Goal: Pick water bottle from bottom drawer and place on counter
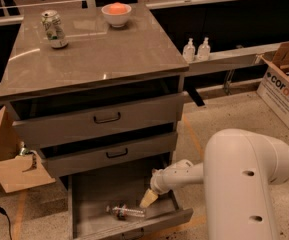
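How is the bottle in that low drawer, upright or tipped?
Tipped over: the water bottle lies on its side on the bottom drawer floor. The gripper hangs just beside it.

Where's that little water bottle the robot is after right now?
The water bottle lies on its side in the open bottom drawer, near its front, low in the camera view; the end effector hangs just to its right in the picture.

Floor (pixel 234 115) was speckled, with orange tape lines. Printed cardboard box (pixel 285 86) sat far right, loose cardboard (pixel 15 173) far left. Lighting was dim and warm.
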`<state>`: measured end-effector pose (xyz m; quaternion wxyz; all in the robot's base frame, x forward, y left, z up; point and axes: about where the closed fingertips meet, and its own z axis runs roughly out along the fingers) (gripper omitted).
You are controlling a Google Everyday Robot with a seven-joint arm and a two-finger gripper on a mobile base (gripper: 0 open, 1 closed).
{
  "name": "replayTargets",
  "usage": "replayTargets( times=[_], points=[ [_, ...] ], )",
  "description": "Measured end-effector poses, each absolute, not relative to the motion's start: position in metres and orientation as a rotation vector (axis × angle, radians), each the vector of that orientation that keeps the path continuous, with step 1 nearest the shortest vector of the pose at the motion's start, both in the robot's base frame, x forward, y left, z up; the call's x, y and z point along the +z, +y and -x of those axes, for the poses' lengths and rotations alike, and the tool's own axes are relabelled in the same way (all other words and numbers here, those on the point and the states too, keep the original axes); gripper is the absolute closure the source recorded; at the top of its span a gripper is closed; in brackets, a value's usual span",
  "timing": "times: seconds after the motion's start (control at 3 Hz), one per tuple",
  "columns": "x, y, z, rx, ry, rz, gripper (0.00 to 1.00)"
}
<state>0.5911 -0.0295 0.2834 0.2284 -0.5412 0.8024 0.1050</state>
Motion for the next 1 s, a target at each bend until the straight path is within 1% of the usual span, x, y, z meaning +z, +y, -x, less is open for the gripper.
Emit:
replayTargets(
  times=[0.67, 1.0],
  points=[
    [0.238, 0.023, -0.595, 0.435, 2.136, 1.512, 0.0],
    [0.218, 0.038, -0.604, 0.482, 2.145, 1.483, 0.0]
  ],
)
